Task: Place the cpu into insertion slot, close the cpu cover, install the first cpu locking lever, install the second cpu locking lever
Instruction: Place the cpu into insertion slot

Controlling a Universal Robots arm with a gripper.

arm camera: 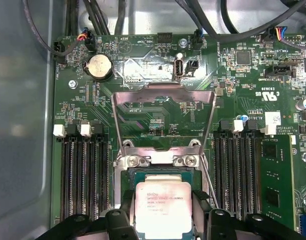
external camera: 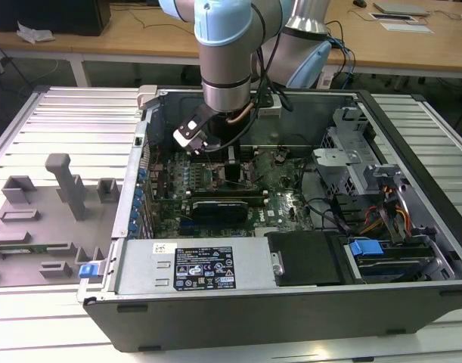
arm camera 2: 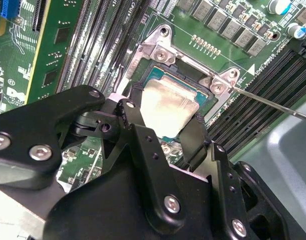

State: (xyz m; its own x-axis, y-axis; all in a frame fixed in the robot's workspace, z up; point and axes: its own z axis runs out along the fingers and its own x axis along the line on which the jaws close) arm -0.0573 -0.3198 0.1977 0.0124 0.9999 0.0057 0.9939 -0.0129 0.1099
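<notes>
Right now, pinched on the cpu [arm camera: 162,206] by two opposite edges: gripper [arm camera 2: 163,122], black fingers [arm camera: 126,209] pressed to either side of the chip, right over the insertion slot [arm camera 2: 165,75]; hard to tell whether seated in the slot or hovering just above it. Likely best to keep the chip level, squared to the slot's frame, and to go straight down with no sideways drag across the contacts. Worth minding the cpu cover [arm camera: 142,95], standing open just beside the slot, and a thin locking lever [arm camera 2: 273,104] slanting away from the slot. Well to the exterior view's left of the slot, a grey moulded tray [external camera: 34,234] on a slatted metal table [external camera: 64,121]; around the slot, the open computer case [external camera: 291,318]; to the exterior view's right of the slot, a drive cage [external camera: 351,136] and cables [external camera: 389,215]; far beyond, wooden desks [external camera: 140,38].
</notes>
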